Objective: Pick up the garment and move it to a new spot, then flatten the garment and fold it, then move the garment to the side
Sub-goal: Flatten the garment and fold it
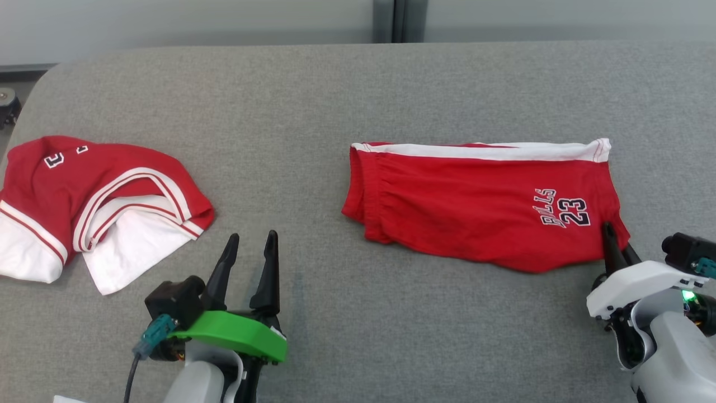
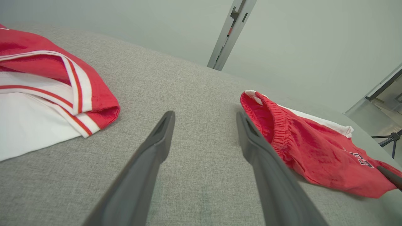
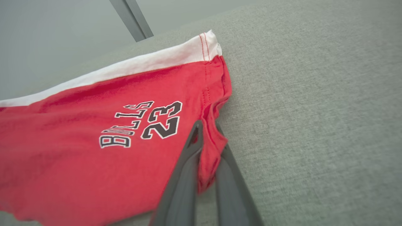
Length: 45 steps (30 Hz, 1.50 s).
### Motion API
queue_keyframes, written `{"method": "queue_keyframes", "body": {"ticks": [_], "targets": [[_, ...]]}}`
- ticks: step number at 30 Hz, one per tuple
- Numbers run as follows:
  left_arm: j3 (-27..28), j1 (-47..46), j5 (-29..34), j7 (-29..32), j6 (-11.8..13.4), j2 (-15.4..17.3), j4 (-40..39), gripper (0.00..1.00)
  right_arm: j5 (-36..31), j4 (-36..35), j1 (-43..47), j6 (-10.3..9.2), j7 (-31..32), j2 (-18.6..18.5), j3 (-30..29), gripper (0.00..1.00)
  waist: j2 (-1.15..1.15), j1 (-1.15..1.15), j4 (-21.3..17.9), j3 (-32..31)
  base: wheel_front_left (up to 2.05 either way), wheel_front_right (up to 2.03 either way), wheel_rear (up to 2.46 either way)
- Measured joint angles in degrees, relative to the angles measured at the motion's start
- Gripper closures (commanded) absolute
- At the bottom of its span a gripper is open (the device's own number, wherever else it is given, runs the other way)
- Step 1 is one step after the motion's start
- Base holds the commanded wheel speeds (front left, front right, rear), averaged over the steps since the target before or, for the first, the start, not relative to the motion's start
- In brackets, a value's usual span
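The garment, a pair of red shorts (image 1: 475,201) with a white band and "23" printed in black, lies flat on the grey table (image 1: 335,95), right of centre. My right gripper (image 1: 612,238) is at its near right corner, shut on the hem. In the right wrist view the two dark fingers pinch a fold of the red shorts (image 3: 78,157) at the gripper (image 3: 208,126). My left gripper (image 1: 251,240) stands open over bare table, well left of the shorts. Between its spread fingertips, the gripper (image 2: 204,117) holds nothing, and the shorts (image 2: 314,150) lie to its right.
A second red and white garment, a crumpled jersey (image 1: 95,196), lies at the table's left edge, just left of my left gripper; the left wrist view has this jersey (image 2: 37,94) at its left. A pale wall with a grey post (image 1: 394,19) stands behind the table.
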Motion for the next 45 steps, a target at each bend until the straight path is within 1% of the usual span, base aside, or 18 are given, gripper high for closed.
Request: {"method": "queue_keyframes", "body": {"ticks": [4,7,11,13,17,21,24,27,30,32,33,34,35,36,37,39,42,45], "targets": [[-0.03,1.81,0.02,0.00,0.00,-0.04,0.03,0.00,-1.09,-1.20,2.46,-0.01,0.00,0.96,-2.16,1.00,0.00,0.00,-0.54,-1.86,0.00,0.00,0.00],[-0.36,2.19,0.33,0.00,0.00,-0.04,-0.14,0.00,-2.56,-1.99,3.24,-0.01,0.00,0.99,-3.43,1.00,0.00,0.00,-0.69,-2.63,0.00,0.00,0.00],[-0.62,2.34,0.41,0.00,0.00,-0.08,-0.12,0.00,-4.11,-5.23,2.90,-0.02,0.00,1.77,-3.78,1.00,0.00,0.00,-0.21,-2.62,0.00,0.00,0.00],[-0.68,2.57,0.41,0.00,0.00,-0.08,-0.11,0.00,-4.75,-7.10,2.14,-0.02,-0.01,2.65,-2.76,1.00,0.00,0.00,0.02,-2.65,0.00,0.00,0.00],[-0.80,2.64,0.40,0.00,0.00,-0.10,0.03,0.00,-5.50,-10.79,-1.13,-0.02,-0.01,3.96,2.26,1.00,0.00,0.00,0.61,-2.69,0.00,0.00,0.00],[-1.24,2.63,0.05,0.00,0.00,-0.12,0.08,0.00,-5.41,-13.34,-4.77,-0.02,-0.01,5.61,9.81,1.00,0.00,0.00,1.64,-2.73,0.00,0.00,0.00],[-1.57,2.61,-0.44,0.00,0.00,-0.12,-0.02,0.00,-4.82,-13.82,-6.73,-0.02,-0.02,6.80,15.51,1.00,0.00,0.00,2.70,-2.76,0.00,0.00,0.00],[-1.82,2.60,-0.91,0.00,0.00,-0.14,0.02,0.00,-3.80,-12.56,-7.81,-0.02,-0.07,7.62,20.78,1.00,0.00,0.00,4.00,-2.68,0.00,0.00,0.00],[-1.87,2.61,-1.30,0.00,0.00,-0.14,0.49,0.00,-3.57,-9.50,-7.79,-0.02,-0.07,8.21,25.42,1.00,0.00,0.00,5.38,-2.58,0.00,0.00,0.00],[-1.63,2.63,-1.35,0.00,0.00,-0.14,0.81,0.00,-3.44,-7.55,-7.67,-0.02,-0.08,8.34,27.51,1.00,0.00,0.00,6.28,-2.52,0.00,0.00,0.00],[-1.52,2.64,-1.35,0.00,0.00,-0.13,0.85,0.00,-3.26,-6.92,-7.50,-0.02,-0.07,8.34,28.27,0.93,0.00,0.00,6.58,-2.49,0.00,0.00,0.00],[-1.40,2.64,-1.34,0.00,0.00,-0.13,0.86,0.00,-2.31,-6.39,-7.19,-0.02,-0.08,8.34,29.16,0.75,0.00,0.00,6.91,-2.43,0.00,0.00,0.00],[-1.29,2.65,-1.30,0.00,0.00,-0.13,0.90,0.00,-2.13,-5.95,-6.87,-0.02,-0.08,8.32,30.38,0.52,0.00,0.00,7.18,-2.37,0.00,0.00,0.00],[-1.15,2.65,-1.11,0.00,0.00,-0.13,0.96,0.00,-2.07,-5.65,-6.67,-0.02,-0.08,8.31,31.19,0.17,0.00,0.00,7.31,-2.30,0.00,0.00,0.00],[-0.97,2.65,-0.87,0.00,0.00,-0.13,1.05,0.00,-1.52,-5.33,-6.44,-0.02,-0.08,8.36,31.90,0.00,0.00,0.00,7.35,-2.18,0.00,0.00,0.00],[-0.45,2.66,-0.16,0.00,0.00,-0.13,1.32,0.00,-1.20,-4.82,-6.35,-0.02,-0.08,8.37,33.65,0.00,0.00,0.00,7.10,-2.10,0.00,0.00,0.00],[0.40,2.65,0.91,0.00,0.00,-0.13,1.47,0.00,-0.45,-5.75,-6.42,-0.02,-0.08,8.34,34.63,0.00,0.00,0.00,6.35,-2.11,0.00,0.00,0.00],[0.87,2.61,2.60,0.00,0.00,-0.18,1.42,0.00,-1.22,-7.54,-6.44,-0.02,-0.07,8.38,32.88,0.00,0.00,0.00,5.34,-2.15,0.00,0.00,0.00]]}}
